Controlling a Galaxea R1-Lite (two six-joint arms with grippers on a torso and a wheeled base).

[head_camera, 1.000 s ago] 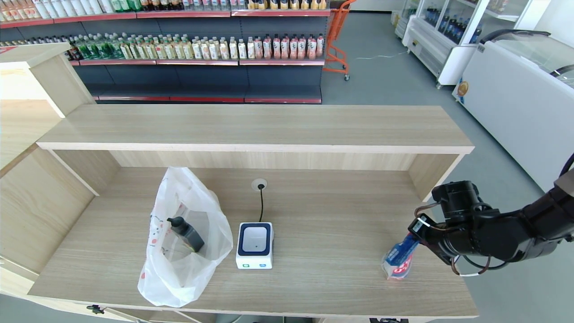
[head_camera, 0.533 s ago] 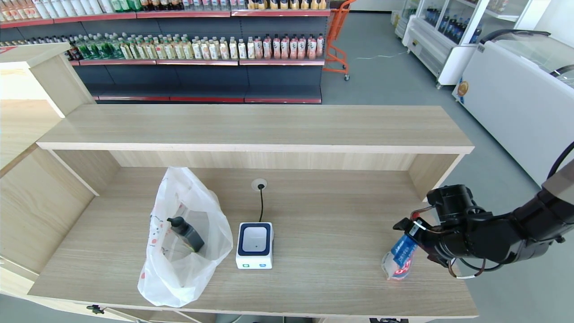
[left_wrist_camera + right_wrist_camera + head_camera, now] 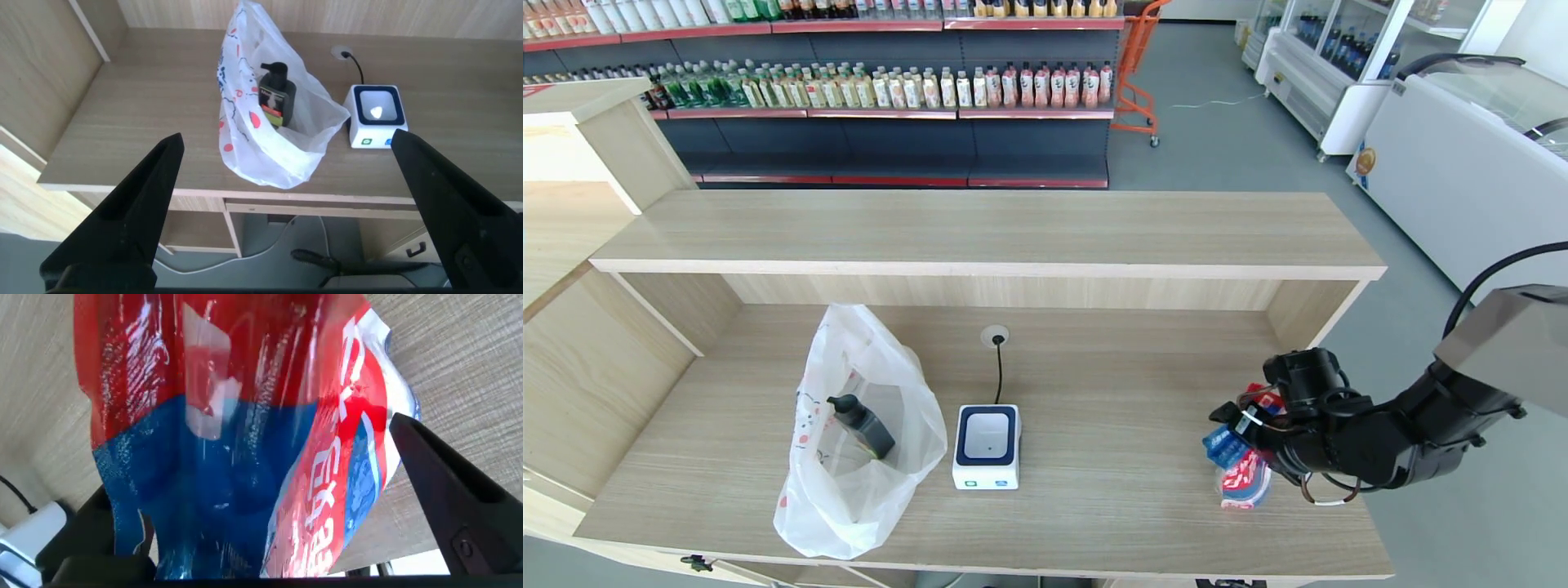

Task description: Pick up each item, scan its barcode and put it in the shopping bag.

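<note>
A red and blue snack pouch [image 3: 1243, 476] stands near the right front corner of the wooden counter [image 3: 1111, 392]. My right gripper [image 3: 1232, 431] is down at the pouch's top, open, its fingers on either side of the pouch [image 3: 245, 441] in the right wrist view. Left of centre, the white shopping bag [image 3: 849, 482] gapes open with a black pump bottle [image 3: 862, 425] inside. Beside it sits the white barcode scanner [image 3: 987, 445]. My left gripper [image 3: 288, 140] hangs open and empty in front of the counter, facing the bag [image 3: 245, 155] and the scanner [image 3: 376, 114].
A raised shelf [image 3: 988, 233] runs along the back of the counter, with side walls at both ends. The scanner's black cable [image 3: 999, 367] leads to a grommet behind it. Bare counter lies between scanner and pouch. Store shelves and freezers stand beyond.
My right arm has swung left and lower, bringing its fingers around the pouch. The pouch's top has bent over to the left. Bag, bottle and scanner have stayed put.
</note>
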